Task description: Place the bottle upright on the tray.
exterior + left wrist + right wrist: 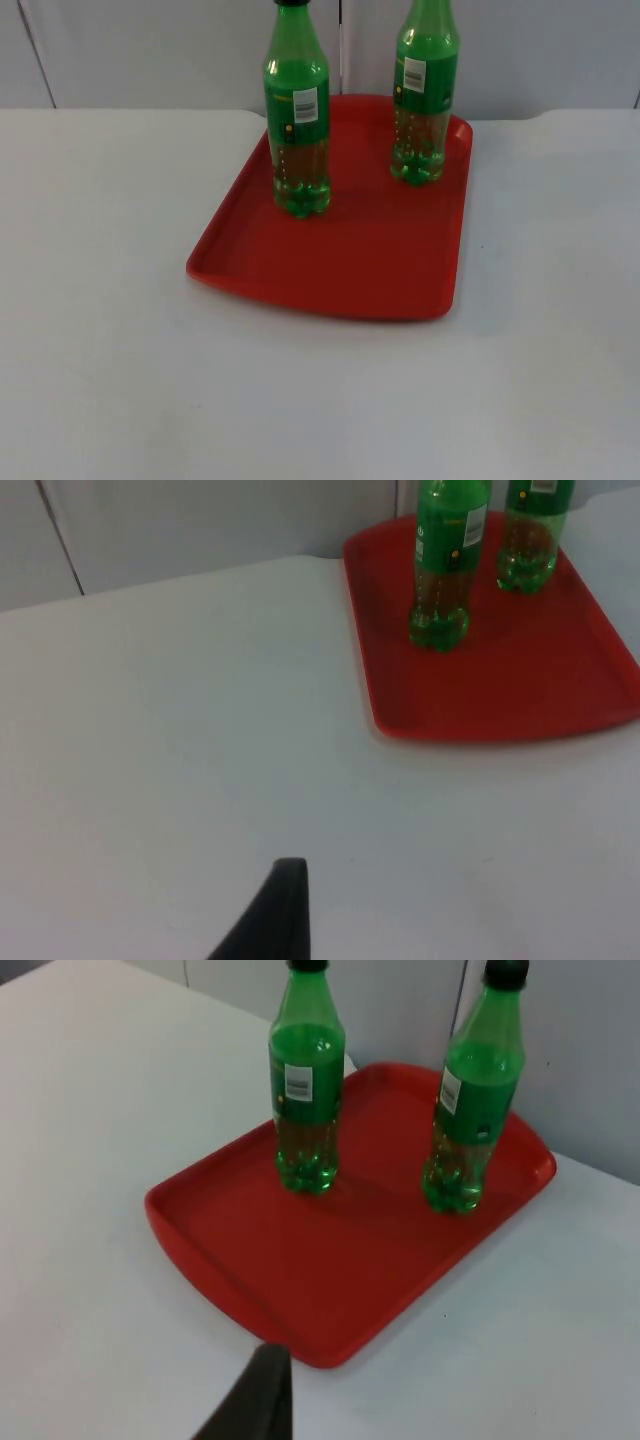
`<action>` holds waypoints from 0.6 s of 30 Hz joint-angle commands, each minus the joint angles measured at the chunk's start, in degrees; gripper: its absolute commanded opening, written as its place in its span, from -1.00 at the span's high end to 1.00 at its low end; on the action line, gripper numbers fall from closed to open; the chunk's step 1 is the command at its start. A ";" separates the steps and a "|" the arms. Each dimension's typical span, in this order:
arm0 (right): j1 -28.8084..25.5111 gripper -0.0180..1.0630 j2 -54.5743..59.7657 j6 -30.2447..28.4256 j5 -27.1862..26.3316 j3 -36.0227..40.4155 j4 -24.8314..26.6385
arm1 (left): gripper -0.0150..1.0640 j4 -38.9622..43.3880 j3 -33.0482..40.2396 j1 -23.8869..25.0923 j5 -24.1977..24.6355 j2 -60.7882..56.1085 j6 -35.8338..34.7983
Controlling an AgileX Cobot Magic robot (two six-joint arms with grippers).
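Both bottles upright on red tray (350,270): left bottle (297,130) mid-tray, right bottle (425,100) near far rim. Task looks done.

Risk: tall, narrow bottles; any nudge of tray on counter (100,350) could tip them.

My left pincer (270,920) and right pincer (255,1400) wait above counter, touching nothing; opening cannot tell.

Little of the robot's own body can be seen. In the left wrist view one black fingertip (272,915) of the left gripper stands as a matte, flat-sided blade, broad at its base and narrowing to a blunt, squared-off end, with a slightly lighter sheen along one edge. In the right wrist view a fingertip (255,1397) of the right gripper has the same look: plain black, smooth, tapering, with no markings or screws that can be made out.
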 commanded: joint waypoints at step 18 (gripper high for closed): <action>0.36 -0.98 -17.27 2.82 13.94 6.99 0.03 | -0.98 -0.66 0.23 0.08 -0.07 -0.16 -0.13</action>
